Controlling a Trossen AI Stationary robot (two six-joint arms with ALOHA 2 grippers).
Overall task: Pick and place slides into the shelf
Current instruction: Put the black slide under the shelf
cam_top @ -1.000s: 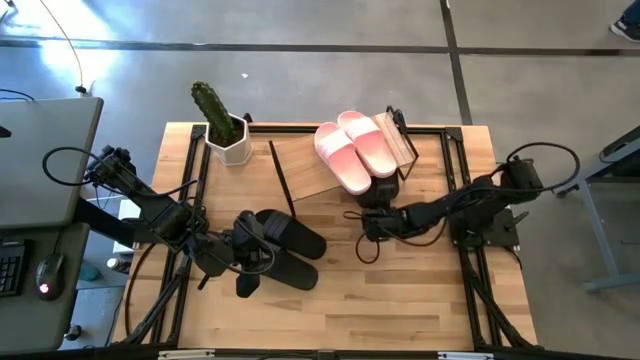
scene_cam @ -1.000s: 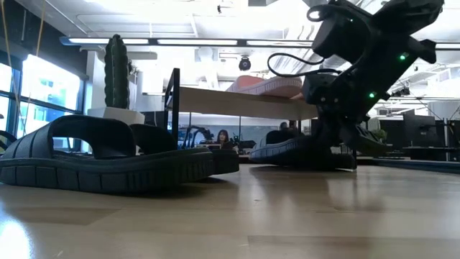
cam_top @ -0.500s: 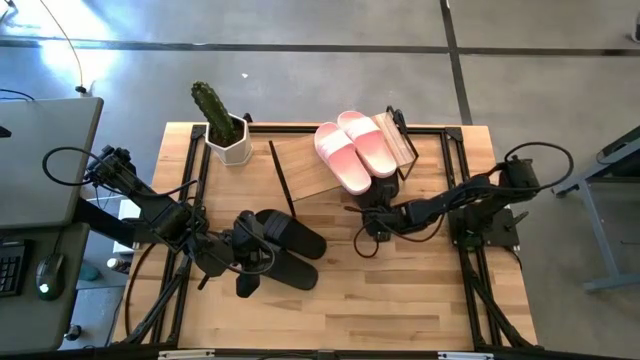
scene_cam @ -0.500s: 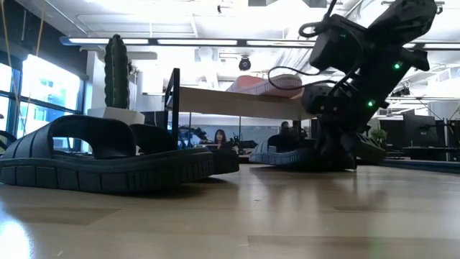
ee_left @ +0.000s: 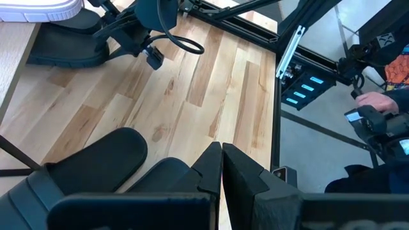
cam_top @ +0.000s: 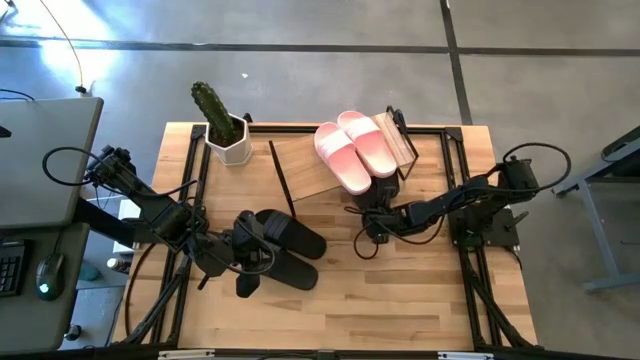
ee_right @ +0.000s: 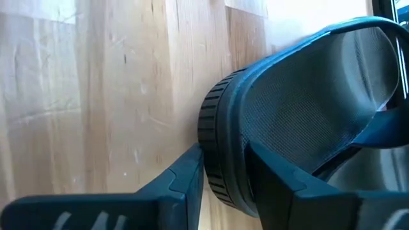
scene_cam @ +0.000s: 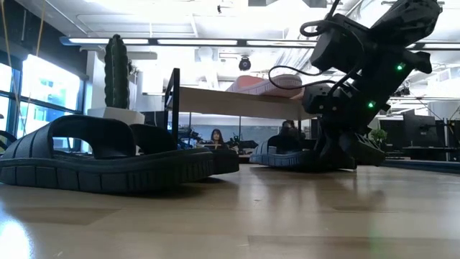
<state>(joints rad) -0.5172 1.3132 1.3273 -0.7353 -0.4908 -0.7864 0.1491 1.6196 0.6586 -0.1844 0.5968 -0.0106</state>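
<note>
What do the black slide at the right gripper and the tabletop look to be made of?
Black slide: seemingly moulded foam or rubber, matte, with a fine pebbled footbed and ribbed sole edge. Tabletop: wood, probably butcher-block, showing jointed light planks with grain and a slight sheen. The right gripper straddles the slide's edge.

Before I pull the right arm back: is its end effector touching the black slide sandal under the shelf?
Cannot tell. In the right wrist view the right end effector straddles the black rubber slide sandal's ribbed sole edge, fingers close alongside, but neither contact nor gap shows plainly.
</note>
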